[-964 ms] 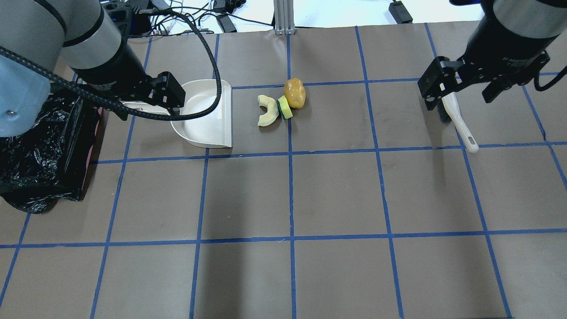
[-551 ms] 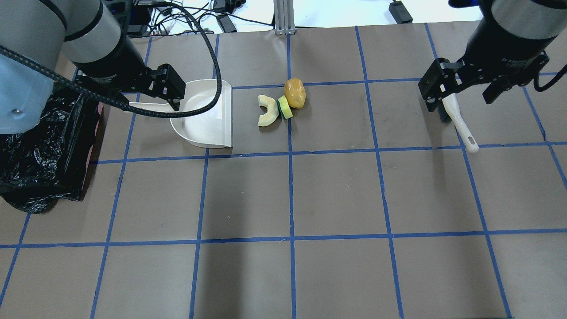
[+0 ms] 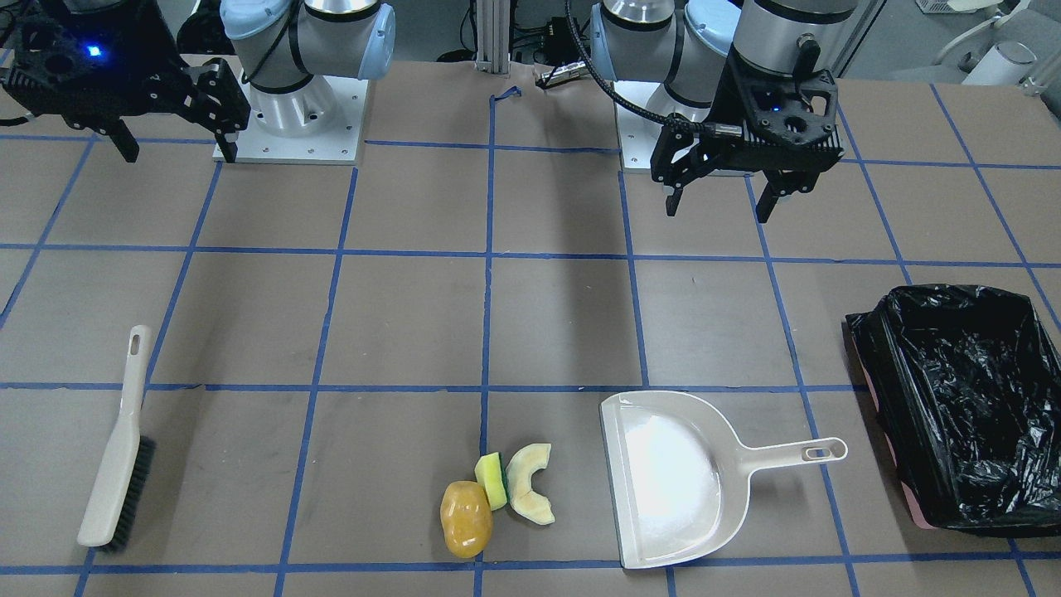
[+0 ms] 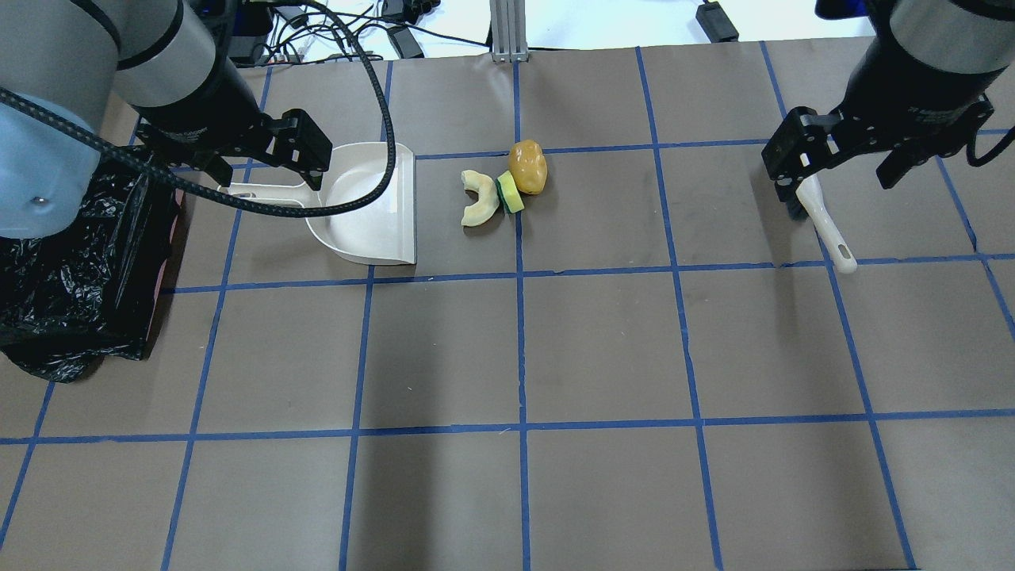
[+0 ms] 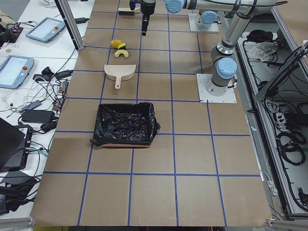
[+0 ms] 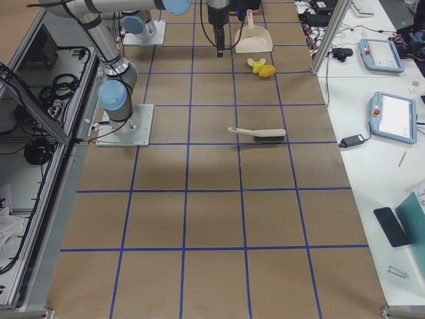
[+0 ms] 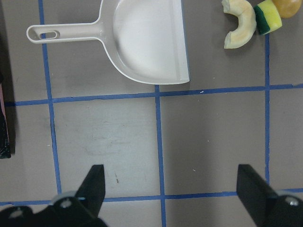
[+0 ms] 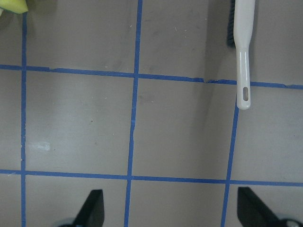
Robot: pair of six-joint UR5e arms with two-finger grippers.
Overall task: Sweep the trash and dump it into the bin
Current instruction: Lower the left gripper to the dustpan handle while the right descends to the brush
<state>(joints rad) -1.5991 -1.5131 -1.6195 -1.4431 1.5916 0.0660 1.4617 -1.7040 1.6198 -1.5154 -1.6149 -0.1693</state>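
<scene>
Basically nothing was done yet. The trash [image 3: 492,489] sat in a tight clump at the bottom middle of the front view: a glossy yellow-brown potato [image 3: 465,519], a small yellow-green wedge [image 3: 491,478] and a pale curved slice [image 3: 530,495], pressed together just left of the dustpan [image 3: 671,477]. The brush [image 3: 116,452] lay untouched at lower left, and the black-bagged bin [image 3: 970,398] at the right edge looked empty. The left gripper [image 3: 717,207] and right gripper [image 3: 178,153] hovered over the desk [image 3: 398,315] near the top, fingers spread wide, holding nothing. Grabbing the tools, sweeping and dumping were all still to do.
</scene>
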